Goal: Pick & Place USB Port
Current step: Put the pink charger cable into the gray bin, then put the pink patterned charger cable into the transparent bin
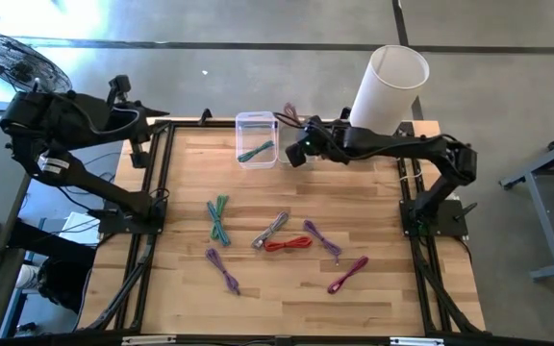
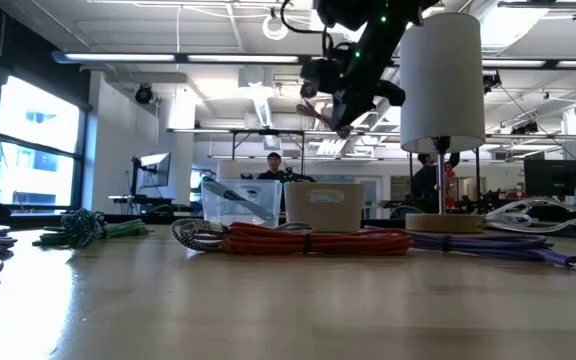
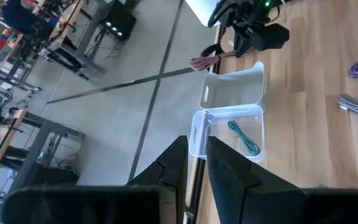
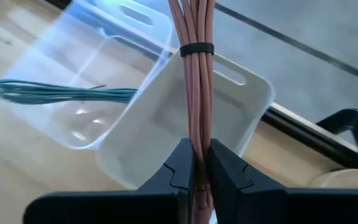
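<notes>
The right gripper [image 4: 199, 163], jaws clamped on a bundled salmon-pink cable [image 4: 194, 68], holds it in the air directly above the empty white plastic bin [image 4: 185, 127]. Touching that bin's side stands the clear plastic bin [image 1: 255, 126], which contains a coiled teal cable [image 1: 256, 152]. The left gripper [image 3: 194, 163] waits off the table edge beyond the clear bin, jaws nearly together and empty.

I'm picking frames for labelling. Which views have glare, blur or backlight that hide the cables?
High view: glare whitens the floor at top left; the cables on the table read clearly. Low view: bright windows and ceiling lights backlight the right gripper. Right wrist view: pink cable sharp, bins soft.
</notes>
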